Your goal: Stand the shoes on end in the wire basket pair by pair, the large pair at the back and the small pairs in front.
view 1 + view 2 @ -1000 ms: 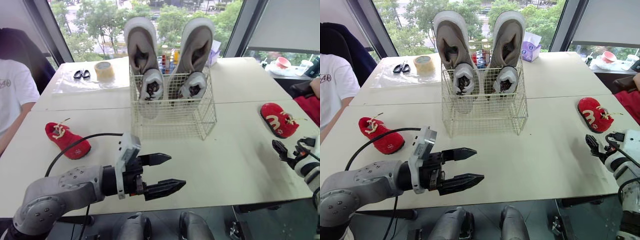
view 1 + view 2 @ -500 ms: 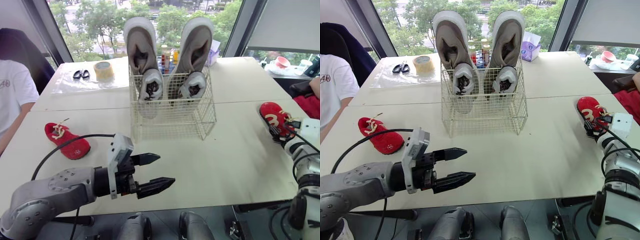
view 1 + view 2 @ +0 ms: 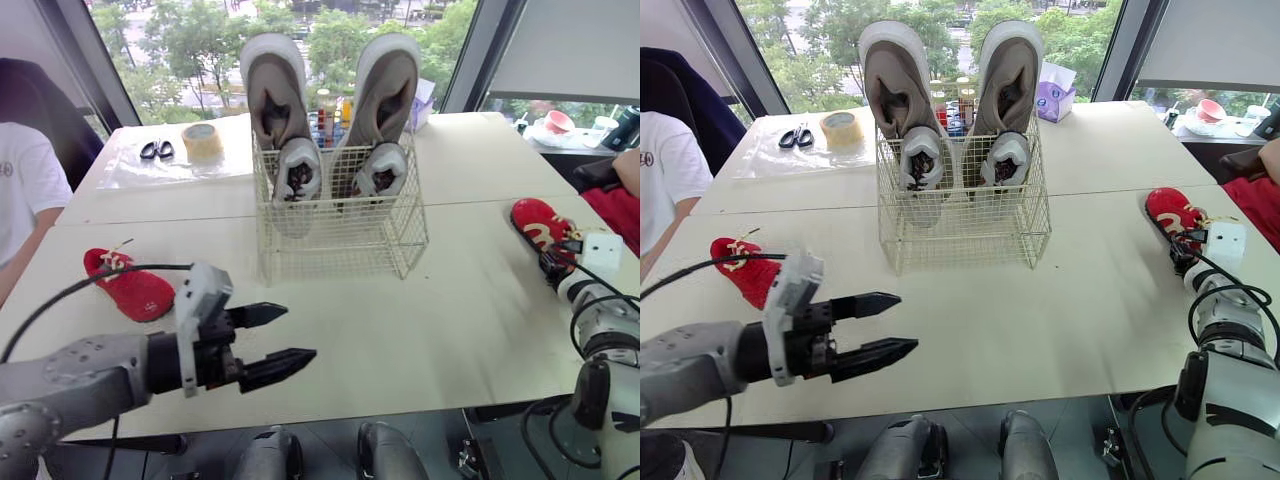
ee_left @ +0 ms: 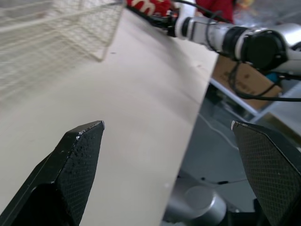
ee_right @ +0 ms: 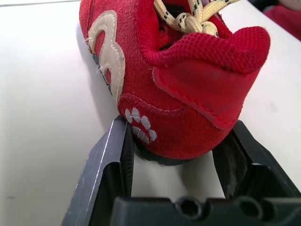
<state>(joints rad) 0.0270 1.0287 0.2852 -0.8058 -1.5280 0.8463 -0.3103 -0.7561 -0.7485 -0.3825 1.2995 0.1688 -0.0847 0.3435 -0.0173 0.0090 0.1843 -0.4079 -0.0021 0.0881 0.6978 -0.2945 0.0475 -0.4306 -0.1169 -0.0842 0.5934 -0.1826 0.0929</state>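
Right gripper (image 5: pixel 178 125) sits at the table's (image 3: pixel 1090 300) right side, fingers spread around the red shoe's (image 5: pixel 188 80) heel, not clamped. Best to pinch low, clear of the laces, then carry it to the basket (image 3: pixel 960 215) front. Left gripper (image 3: pixel 906 321) hovers agape near the second red shoe (image 3: pixel 740 268).

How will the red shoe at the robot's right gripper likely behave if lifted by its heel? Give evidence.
The red shoe looks small and suede-like, so probably light and not slippery. Its padded heel collar may squash under the right gripper. Held by the heel, the toe would likely droop, the laces dangling.
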